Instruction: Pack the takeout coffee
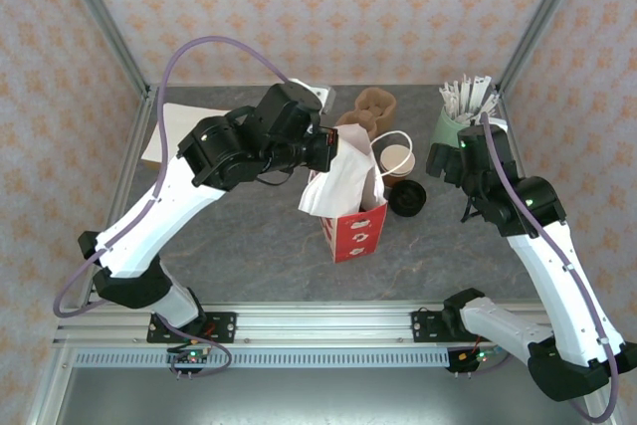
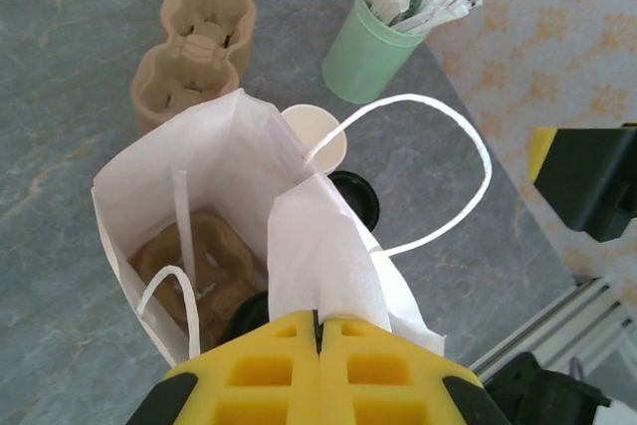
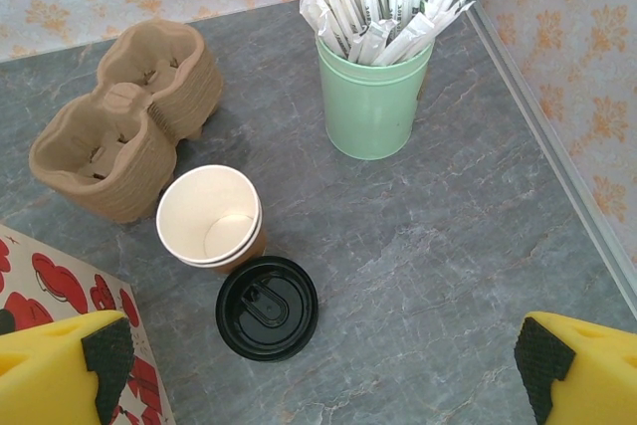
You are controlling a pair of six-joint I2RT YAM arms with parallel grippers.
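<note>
Two arms reach over the grey marbled table (image 1: 249, 246). The left gripper (image 2: 318, 320) is clenched on a white napkin hanging over the red-and-white paper bag (image 1: 353, 231), its yellow fingers pressed together with the napkin pinched between them. The bag stands near the middle of the table with its mouth open, and a brown moulded-pulp cup tray (image 2: 199, 261) lies at its bottom.

The right gripper (image 3: 323, 365) is released, jaws spread wide and holding nothing, above the right side of the table.

The takeout coffee cup (image 3: 209, 221) stands upright on the table outside the bag, just right of it and towards the far edge. It has no lid on and its pale inside shows. Its black lid (image 3: 267, 308) lies flat just beside it on the near side. A stack of pulp cup trays (image 3: 119, 116) sits just beyond the cup, and the mint-green cup of paper-wrapped sticks (image 3: 373, 97) stands near the far right corner.
</note>
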